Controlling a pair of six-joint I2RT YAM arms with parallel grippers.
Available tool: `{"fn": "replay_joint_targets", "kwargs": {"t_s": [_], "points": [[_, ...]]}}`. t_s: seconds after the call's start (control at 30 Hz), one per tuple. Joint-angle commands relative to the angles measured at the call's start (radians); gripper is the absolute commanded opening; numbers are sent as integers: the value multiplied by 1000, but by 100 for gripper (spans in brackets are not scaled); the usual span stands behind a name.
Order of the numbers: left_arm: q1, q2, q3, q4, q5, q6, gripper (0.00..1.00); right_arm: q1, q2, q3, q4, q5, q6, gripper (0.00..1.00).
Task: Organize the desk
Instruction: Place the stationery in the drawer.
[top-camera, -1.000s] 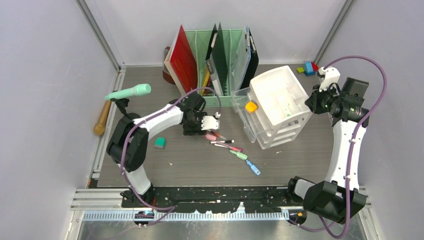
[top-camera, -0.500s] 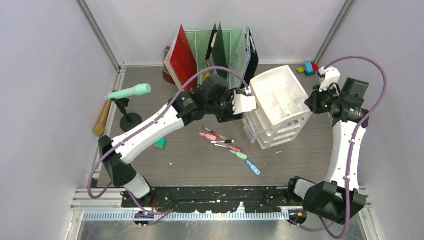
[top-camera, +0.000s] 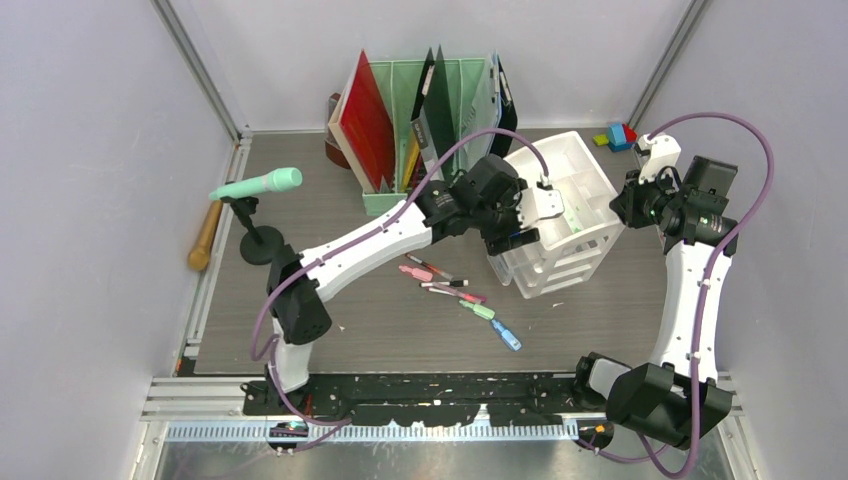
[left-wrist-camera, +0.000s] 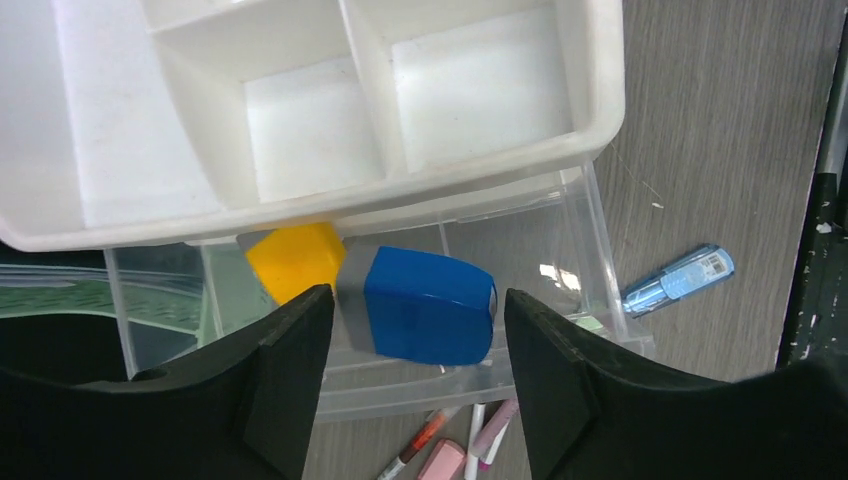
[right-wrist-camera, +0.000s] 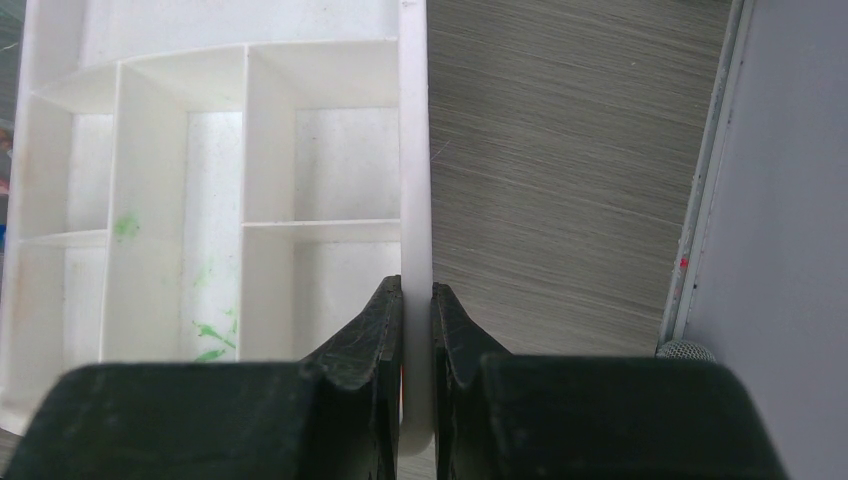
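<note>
Swung across from the pens (top-camera: 445, 283), the left gripper (left-wrist-camera: 415, 295) hangs spread open over a blue object (left-wrist-camera: 430, 310) in the clear drawer (left-wrist-camera: 530, 240) below it, beside a yellow block (left-wrist-camera: 297, 260). The right gripper (right-wrist-camera: 415, 288) clamps the rim of the white tray (right-wrist-camera: 415, 150), apparently steadying it; the worktop (right-wrist-camera: 560, 170) lies beneath both.

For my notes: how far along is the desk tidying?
Done: a yellow block and a blue object lie in the open clear drawer. In hand: right gripper pinches the rim of the white tray; left gripper hangs open above the drawer. Left: markers loose on the desk.
</note>
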Motion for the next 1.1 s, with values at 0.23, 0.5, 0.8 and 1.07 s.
{"fn": "replay_joint_targets", "kwargs": {"t_s": [0.23, 0.5, 0.8, 1.07], "points": [[-6, -164, 15, 33, -122, 1, 100, 12, 44, -56, -75, -17, 13, 14], [30, -443, -337, -83, -272, 166, 100, 12, 42, -52, -71, -23, 14, 14], [398, -696, -843, -305, -108, 563, 100, 12, 50, -53, -62, -37, 20, 15], [651, -667, -1083, -203, -113, 892, 100, 12, 57, -67, -50, -47, 27, 14]]}}
